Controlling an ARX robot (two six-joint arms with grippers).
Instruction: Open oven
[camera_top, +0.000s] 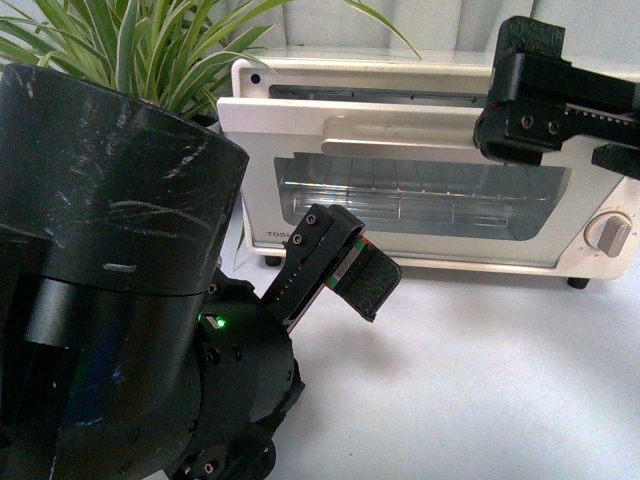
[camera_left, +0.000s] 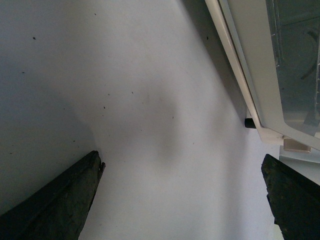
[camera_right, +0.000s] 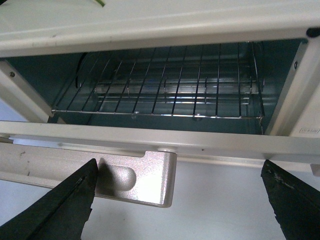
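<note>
Fingers on right arm (camera_right: 65, 205) spread wide, pinching nothing. The handle (camera_right: 135, 177) end sits about midway between the two fingers, with much of the bar running out past one of them; can't tell if it touches. Left fingers (camera_left: 60, 200) also spread and empty, low over the counter (camera_top: 480, 380) near the oven's front foot (camera_left: 248, 122), not on the door.

Oven (camera_top: 420, 70) stands at the back of the counter, facing the robot, with a plant (camera_top: 150, 50) beside it. Door (camera_top: 420, 200) is tipped out at the top and partly open. The gap shows in the front view, and the wire rack (camera_right: 165, 95) is visible through it in the right wrist view.

Step judged: mid-opening, door cracked but far from flat. Next move likely needs the right fingers to close on or hook over the handle, then pull out and down along the hinge arc. Risk: with fingers this wide the bar could slip, or the oven could slide forward on the counter.
</note>
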